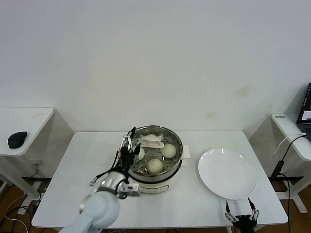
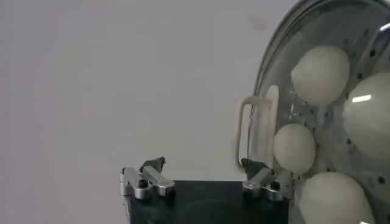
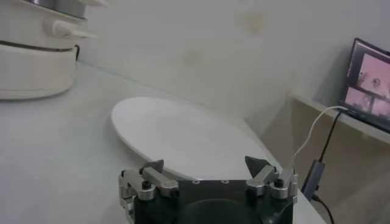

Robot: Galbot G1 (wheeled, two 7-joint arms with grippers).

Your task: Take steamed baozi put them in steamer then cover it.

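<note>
The steamer stands mid-table, a steel basket on a cream pot base. The glass cover lies on it, its cream handle on top. Several pale baozi show through the glass; in the left wrist view the baozi sit on the perforated floor under the cover. My left gripper is open at the steamer's left rim, holding nothing. In its own view the left gripper has one fingertip beside the handle. My right gripper hangs open at the table's front edge.
A flat white plate lies right of the steamer, just beyond the right gripper; the plate holds nothing. A side table with a black mouse stands left; a laptop and cable are on the right.
</note>
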